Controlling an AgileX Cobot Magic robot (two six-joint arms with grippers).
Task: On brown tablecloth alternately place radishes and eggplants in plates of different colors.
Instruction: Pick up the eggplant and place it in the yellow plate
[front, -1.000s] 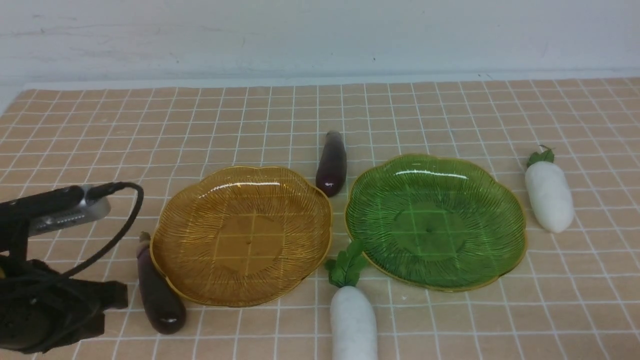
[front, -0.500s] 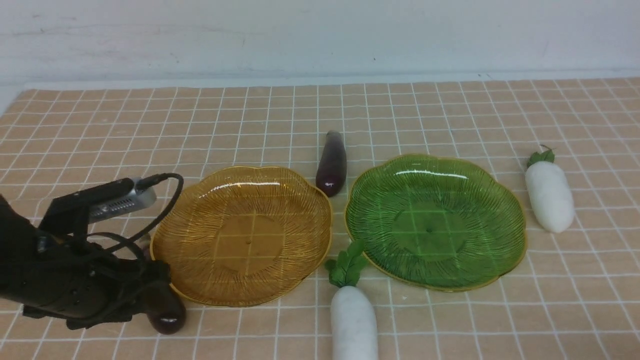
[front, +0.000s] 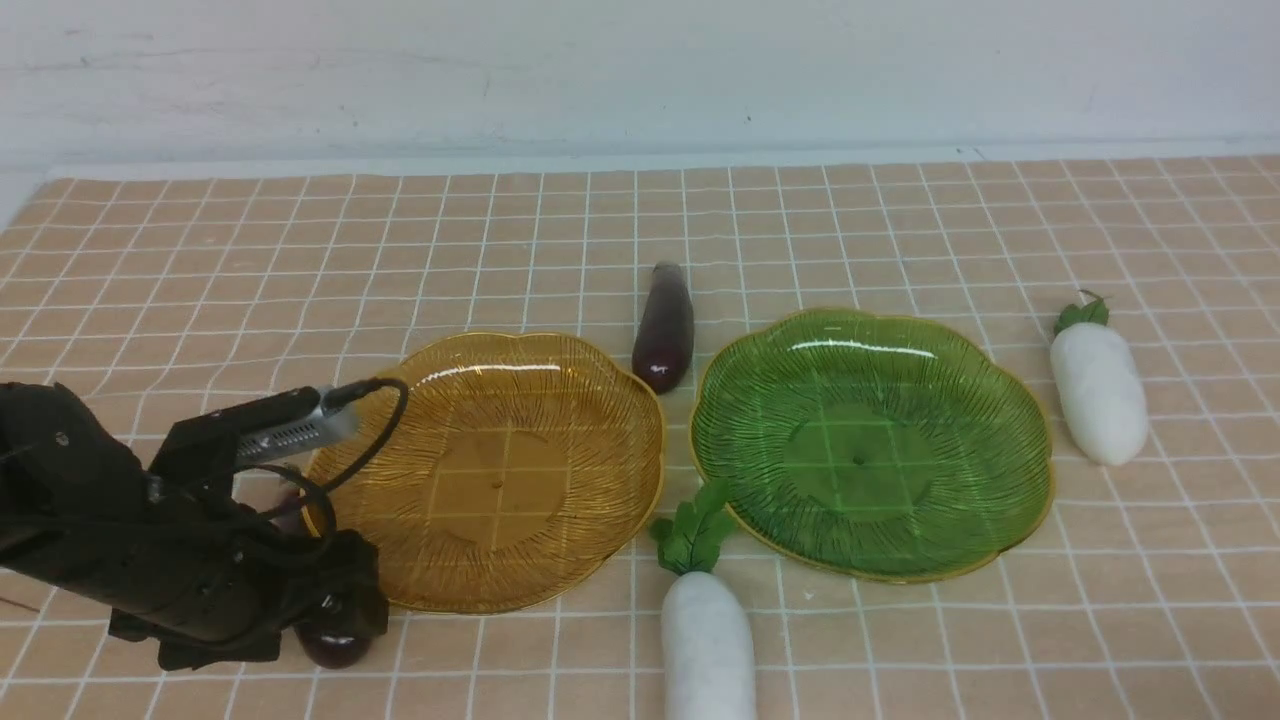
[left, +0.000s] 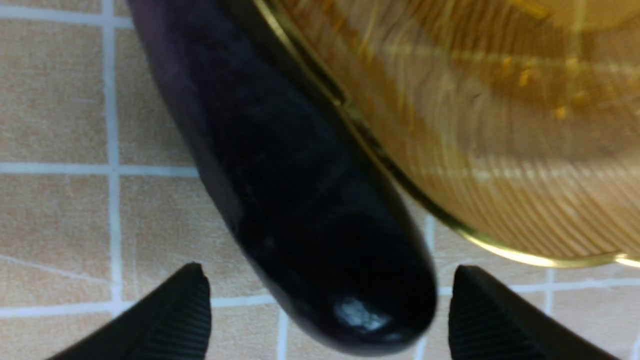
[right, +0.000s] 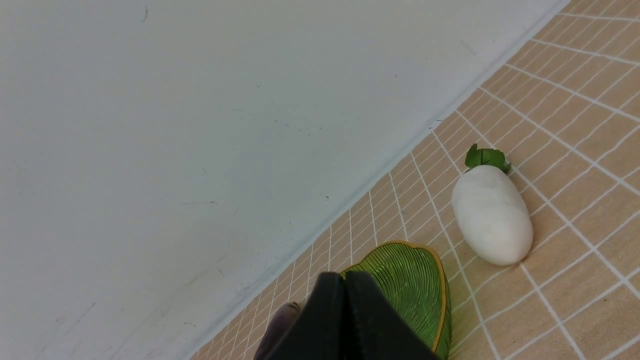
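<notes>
Dark-purple glossy toy eggplant (left: 300, 200) lay at seven o'clock of the amber scalloped plate (front: 490, 470), between the spread jaws of the left gripper (left: 330, 280); the right gripper (right: 344, 280) was clenched, empty

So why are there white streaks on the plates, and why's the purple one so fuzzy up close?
Front view: the streaks are light glaring off the amber plate and green plate. Left wrist view: the eggplant sits very close to the camera, so it and the plate's rim look blurry.
</notes>
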